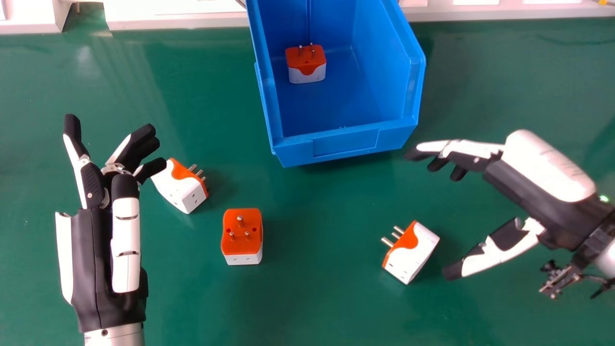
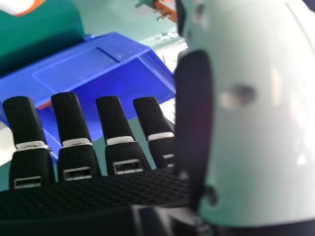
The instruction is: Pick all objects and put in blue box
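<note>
Glossy smooth plastic bin (image 1: 344,142), shiny metal plug pins (image 1: 240,220).

The green table (image 1: 307,298) bore an open blue box (image 1: 346,142) at its far side. Nearer lay three orange-and-white plug adapters: one (image 1: 185,191) left of the box with pins pointing right, one (image 1: 241,240) pins up, one (image 1: 414,252) at right, pins pointing left.

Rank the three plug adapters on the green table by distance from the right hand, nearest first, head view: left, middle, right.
From the right hand:
1. Right plug adapter, lying just off the thumb, on the robot's right.
2. Middle plug adapter, pins up, left of centre.
3. Left plug adapter, beside the left hand's fingers.
</note>
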Controlling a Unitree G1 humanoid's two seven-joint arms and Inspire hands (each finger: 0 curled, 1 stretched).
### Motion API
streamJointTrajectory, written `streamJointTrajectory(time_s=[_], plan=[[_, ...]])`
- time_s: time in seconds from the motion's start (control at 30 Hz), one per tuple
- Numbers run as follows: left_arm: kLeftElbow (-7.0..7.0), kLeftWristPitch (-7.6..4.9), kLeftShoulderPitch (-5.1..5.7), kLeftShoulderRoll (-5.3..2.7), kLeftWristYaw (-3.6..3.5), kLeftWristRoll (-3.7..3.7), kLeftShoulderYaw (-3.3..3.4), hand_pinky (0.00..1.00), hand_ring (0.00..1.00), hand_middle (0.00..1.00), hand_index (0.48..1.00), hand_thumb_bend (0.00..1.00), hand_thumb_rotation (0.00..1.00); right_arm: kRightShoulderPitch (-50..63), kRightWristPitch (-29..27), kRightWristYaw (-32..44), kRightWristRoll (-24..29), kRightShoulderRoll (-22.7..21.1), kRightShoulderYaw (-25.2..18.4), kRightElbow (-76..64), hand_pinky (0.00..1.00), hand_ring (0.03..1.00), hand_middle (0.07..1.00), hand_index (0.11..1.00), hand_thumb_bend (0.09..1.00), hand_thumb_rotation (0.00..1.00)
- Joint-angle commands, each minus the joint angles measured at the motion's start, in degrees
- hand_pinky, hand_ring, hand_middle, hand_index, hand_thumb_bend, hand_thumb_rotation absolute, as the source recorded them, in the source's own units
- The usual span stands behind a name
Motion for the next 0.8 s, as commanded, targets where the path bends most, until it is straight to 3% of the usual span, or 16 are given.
streamJointTrajectory(time_s=[0.0, 0.4, 0.6, 0.7, 0.77], plan=[[-0.62, -0.89, -0.35, 0.27, 0.14, 0.05, 0.05, 0.76, 0.82, 0.83, 0.783, 0.49, 0.89, -2.34, -1.58, -1.62, -0.78, -0.41, 0.14, 0.48, 0.79, 0.899, 0.932, 0.925, 1.000, 0.28], [-1.45, -0.64, 0.23, 0.29, -0.20, -0.35, -0.18, 0.76, 0.82, 0.83, 0.784, 0.48, 0.89, -6.62, -1.34, -1.50, -4.55, -1.09, 3.90, 4.60, 0.82, 0.913, 0.944, 0.940, 1.000, 0.28], [-1.47, -0.62, 0.12, 0.33, 0.03, -0.05, -0.04, 0.76, 0.82, 0.83, 0.783, 0.48, 0.89, -8.13, -0.82, -2.09, -6.46, -1.30, 5.27, 5.22, 0.82, 0.913, 0.944, 0.943, 1.000, 0.29], [-0.61, -0.93, -0.34, 0.41, -0.03, -0.24, 0.09, 0.76, 0.82, 0.83, 0.783, 0.48, 0.89, -8.62, -0.55, -2.70, -8.22, -1.69, 5.62, 4.64, 0.82, 0.911, 0.942, 0.942, 1.000, 0.29], [-0.76, -0.98, -0.23, 0.47, -0.15, -0.35, 0.07, 0.76, 0.82, 0.83, 0.782, 0.48, 0.89, -9.08, -0.70, -3.98, -10.15, -1.65, 6.13, 4.94, 0.81, 0.908, 0.940, 0.941, 1.000, 0.29]])
